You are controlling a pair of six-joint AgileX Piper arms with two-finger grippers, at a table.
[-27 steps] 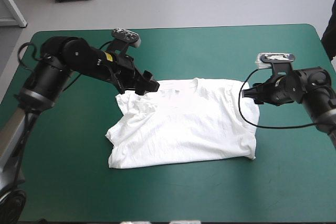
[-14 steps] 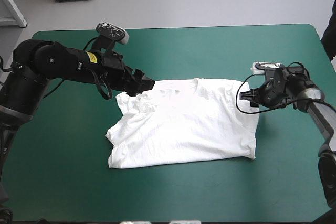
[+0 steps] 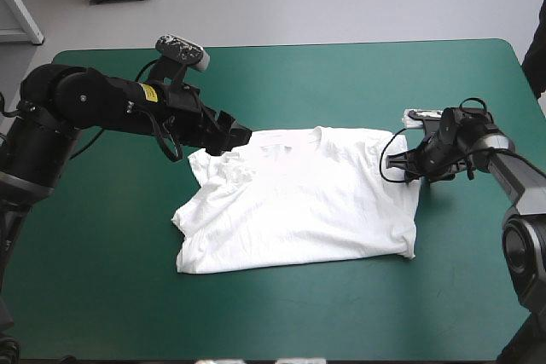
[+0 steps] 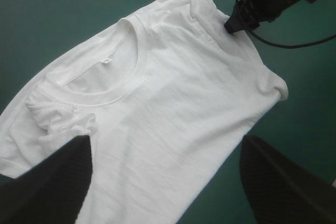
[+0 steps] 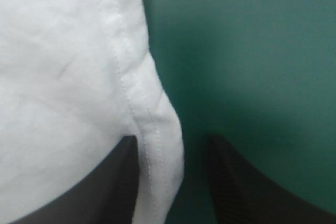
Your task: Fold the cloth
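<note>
step: grab is being lined up | t-shirt (image 3: 299,202): laid flat mid desk (image 3: 341,83) | left end effector (image 3: 241,139): spread, at its far left corner | right end effector (image 3: 406,164): spread around its right edge | next: right one needs to be pressed shut on cloth

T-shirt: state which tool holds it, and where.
Neither: the left tool is open above the T-shirt; the right tool is open, the hem between its fingers.
</note>
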